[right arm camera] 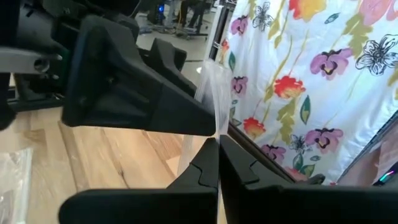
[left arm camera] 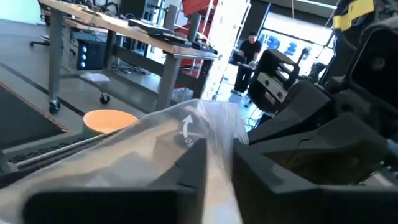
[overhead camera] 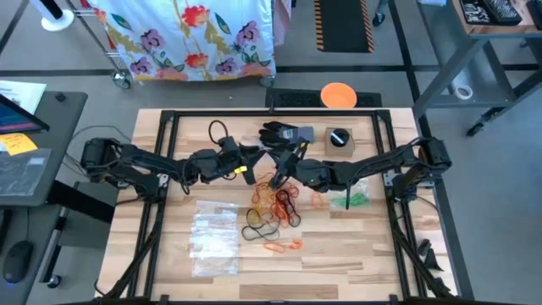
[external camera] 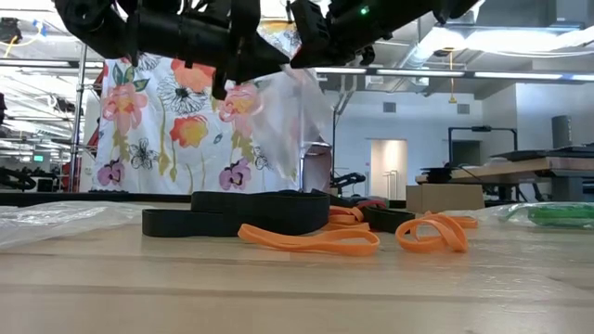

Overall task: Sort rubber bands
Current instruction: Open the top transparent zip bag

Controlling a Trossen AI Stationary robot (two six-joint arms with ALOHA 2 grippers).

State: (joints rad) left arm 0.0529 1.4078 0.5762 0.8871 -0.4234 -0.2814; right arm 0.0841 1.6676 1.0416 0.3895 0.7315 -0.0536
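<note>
The rubber bands (overhead camera: 278, 203) lie in a loose pile of orange, red, yellow and black loops at the table's middle. In the low view, black bands (external camera: 251, 210) and orange bands (external camera: 311, 240) rest flat on the wood. Green bands (overhead camera: 356, 200) lie apart to the right. Both grippers meet above the pile, the right shut and the left closing on one clear plastic bag (external camera: 290, 111). My left gripper (overhead camera: 253, 167) comes from the left and my right gripper (overhead camera: 294, 167) from the right. My left gripper (left arm camera: 219, 155) is closing on the clear bag's upper edge (left arm camera: 208, 127) between its two fingers, reaching in roughly level from the table's left. The bag is lifted clear of the table and hangs below the fingers. My right gripper (right arm camera: 218, 140) pinches the bag's thin edge (right arm camera: 216, 93) between its two fingertips, coming from the table's right and facing the left gripper. The film stands up past the fingertips. One layer or several, I cannot tell.
Flat clear bags (overhead camera: 212, 234) lie at the near left. A black glove (overhead camera: 283, 132) and a small box (overhead camera: 339, 139) sit toward the far edge, with an orange disc (overhead camera: 339, 95) beyond it. Bare wood shows at the near right.
</note>
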